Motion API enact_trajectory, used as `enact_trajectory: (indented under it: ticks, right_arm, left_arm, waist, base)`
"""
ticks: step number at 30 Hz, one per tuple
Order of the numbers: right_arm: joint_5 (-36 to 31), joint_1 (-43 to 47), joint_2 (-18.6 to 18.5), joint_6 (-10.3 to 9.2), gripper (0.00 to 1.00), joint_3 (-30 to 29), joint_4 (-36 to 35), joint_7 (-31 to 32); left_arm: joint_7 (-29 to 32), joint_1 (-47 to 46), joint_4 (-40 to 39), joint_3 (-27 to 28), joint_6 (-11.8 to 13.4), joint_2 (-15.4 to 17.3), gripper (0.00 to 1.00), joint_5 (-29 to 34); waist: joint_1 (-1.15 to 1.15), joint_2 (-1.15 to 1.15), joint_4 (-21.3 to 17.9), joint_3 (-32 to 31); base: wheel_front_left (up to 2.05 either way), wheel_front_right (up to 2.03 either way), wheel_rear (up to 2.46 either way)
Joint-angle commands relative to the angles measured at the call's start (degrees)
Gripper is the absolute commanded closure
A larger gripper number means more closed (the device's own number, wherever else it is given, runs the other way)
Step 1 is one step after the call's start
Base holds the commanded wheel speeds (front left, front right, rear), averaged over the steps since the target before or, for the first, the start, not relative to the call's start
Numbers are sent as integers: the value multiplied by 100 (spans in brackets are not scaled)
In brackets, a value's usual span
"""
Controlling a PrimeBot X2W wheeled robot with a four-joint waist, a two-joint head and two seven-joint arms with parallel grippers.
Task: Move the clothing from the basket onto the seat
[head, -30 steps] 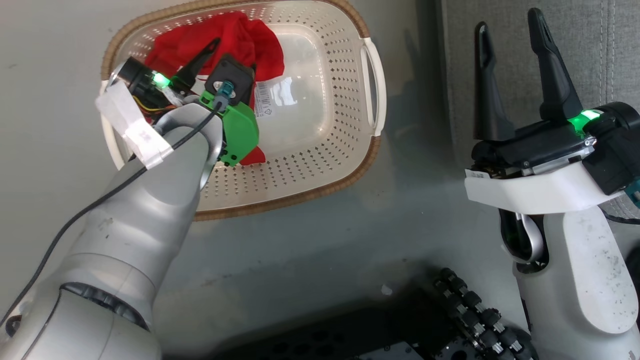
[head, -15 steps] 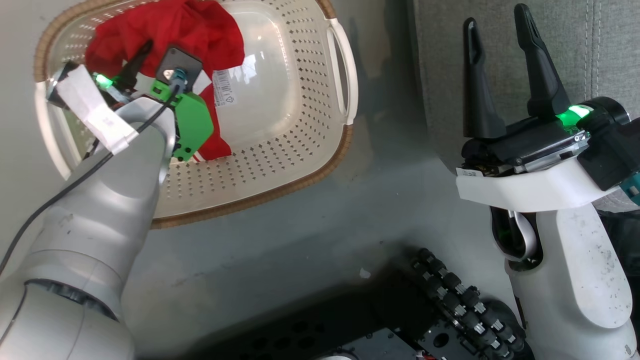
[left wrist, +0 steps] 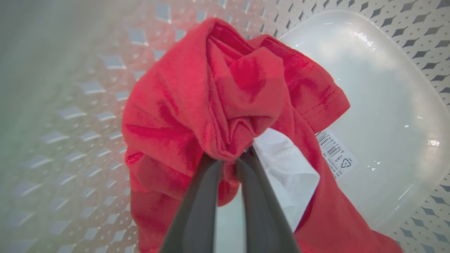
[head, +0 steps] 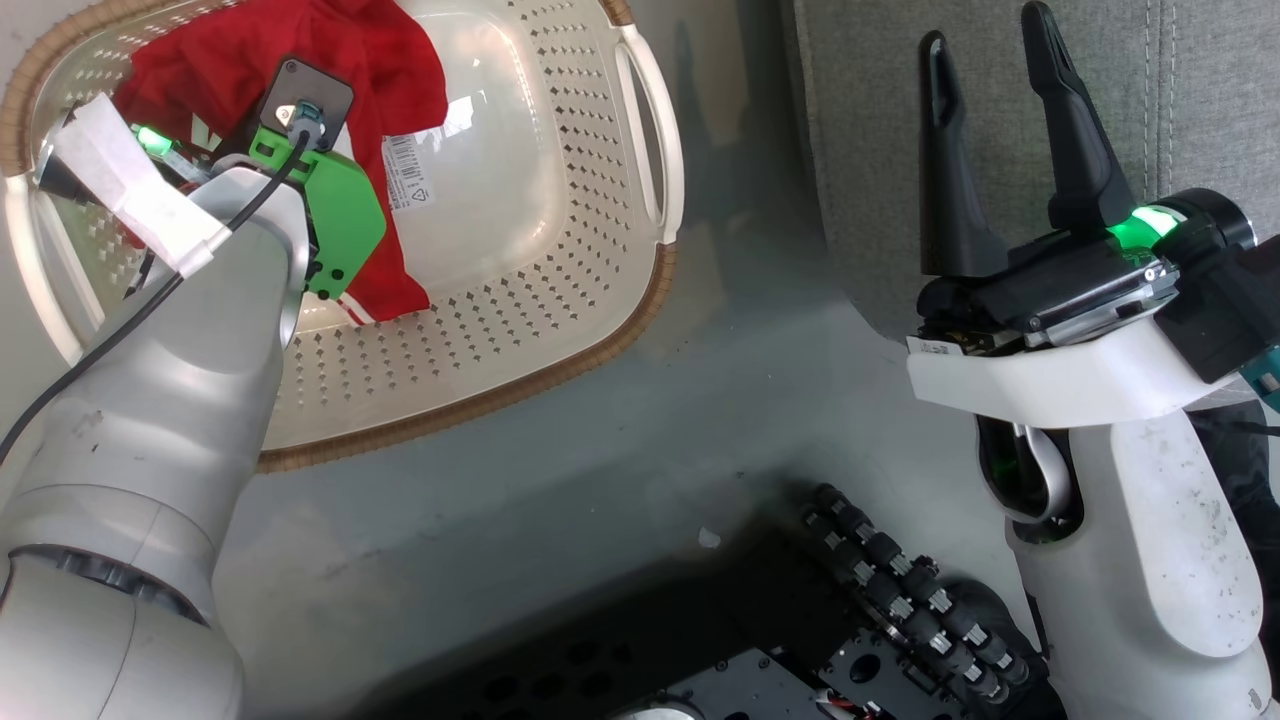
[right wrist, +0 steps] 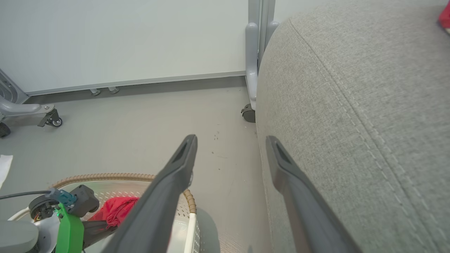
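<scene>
- Red clothing (left wrist: pixel 211 105) sits bunched in the basket (head: pixel 480 330). We count one bundle, with a white patch showing under one fold. We cannot tell if it is one garment or more.
- Left gripper (left wrist: pixel 230 158): its two dark fingers are pressed together on a pinch of the red fabric at the bundle's near side.
- The bundle lies at the basket's end away from the seat (head: pixel 860 150), against the perforated wall. It trails over the smooth bottom, with its edge just beside the one label sticker (head: pixel 408 185).
- One basket stands on the grey floor (head: pixel 600 470), near the seat's edge and not touching it. It has a brown rim, and we count two white handles.
- Right gripper (head: pixel 983 40): its two fingers are spread apart with nothing between them, raised beside the seat's rounded edge.
- One seat, of grey woven cloth with a stitched seam. In the right wrist view a red scrap (right wrist: pixel 444 17) sits at its far corner, too cropped to identify.
</scene>
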Motion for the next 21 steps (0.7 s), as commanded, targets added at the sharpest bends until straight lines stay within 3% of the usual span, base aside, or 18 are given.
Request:
enact_trajectory:
  ticks: [1,12,21]
  right_arm:
    - [20,-55,-1,-2,0,1,-15,-27]
    - [-148,63,-2,-2,0,-60,89,-28]
    - [-333,270,-5,-2,0,-101,262,-28]
  left_arm:
    - [-1,-109,9,-6,-19,51,100,-37]
    - [-645,244,2,65,-282,-134,100,-295]
    - [-981,744,-354,151,-441,-394,100,-527]
  waist:
    - [0,0,7,-15]
    - [0,0,285,-394]
    - [0,0,628,-1087]
  base:
    - [0,0,0]
    - [0,0,0]
    - [0,0,0]
